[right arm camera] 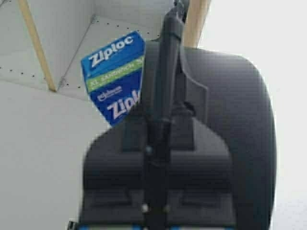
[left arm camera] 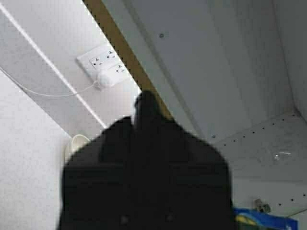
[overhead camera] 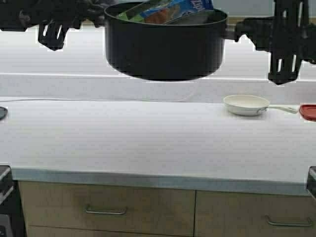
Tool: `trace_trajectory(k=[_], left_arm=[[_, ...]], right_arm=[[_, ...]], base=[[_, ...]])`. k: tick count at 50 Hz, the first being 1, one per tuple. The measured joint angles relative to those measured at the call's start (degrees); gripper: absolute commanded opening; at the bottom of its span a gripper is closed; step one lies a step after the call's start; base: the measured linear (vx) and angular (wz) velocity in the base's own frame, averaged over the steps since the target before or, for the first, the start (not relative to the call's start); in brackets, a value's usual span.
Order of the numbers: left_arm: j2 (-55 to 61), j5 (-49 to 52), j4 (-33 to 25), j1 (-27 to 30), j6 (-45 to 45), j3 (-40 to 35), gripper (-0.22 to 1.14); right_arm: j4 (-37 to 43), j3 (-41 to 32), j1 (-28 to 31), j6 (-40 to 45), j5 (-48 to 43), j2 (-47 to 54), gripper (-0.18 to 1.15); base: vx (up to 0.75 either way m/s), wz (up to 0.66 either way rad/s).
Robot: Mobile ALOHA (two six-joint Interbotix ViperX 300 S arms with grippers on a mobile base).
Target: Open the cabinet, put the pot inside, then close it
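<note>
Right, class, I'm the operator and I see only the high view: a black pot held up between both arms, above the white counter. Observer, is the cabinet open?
Observer: Yes. The left wrist view shows the pale grey inside of the wall-hung cabinet, with rows of peg holes.
Operator: What is the blue packet?
Observer: The right wrist view reads it: a blue Ziploc sandwich-bag box, sticking out of the black round pot, which the left gripper and right gripper hold at its sides.
Operator: Anything on the wall near it?
Observer: A white double wall socket with a white plug and cable.
</note>
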Motion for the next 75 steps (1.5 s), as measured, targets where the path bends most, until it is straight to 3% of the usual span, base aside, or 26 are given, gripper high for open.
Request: trace_trajectory(k=[16, 31, 56, 75], left_arm=[[-3.1, 7.6, -0.3, -0.4, 0.0, -5.8, 0.02], [-3.1, 14.9, -0.3, -0.3, -0.1, -13.3, 0.02], [-2.8, 26.0, -1.1, -0.2, -0.1, -23.7, 0.02], [-1.1, 26.5, -1.8, -0.2, -0.1, -25.5, 0.02]], right_arm=[[0.5, -5.6, -0.1, 0.0, 23.7, -17.5, 0.06], [1.2, -13.9, -0.4, -0.2, 40.0, -23.2, 0.06], [2.7, -28.0, -2.9, -1.4, 52.4, -19.9, 0.06], [2.7, -31.1, -4.0, -1.5, 53.5, -17.2, 0.06]], base=[[0.0, 0.0], [0.01, -0.03], [0.04, -0.08], [0.15, -0.05]])
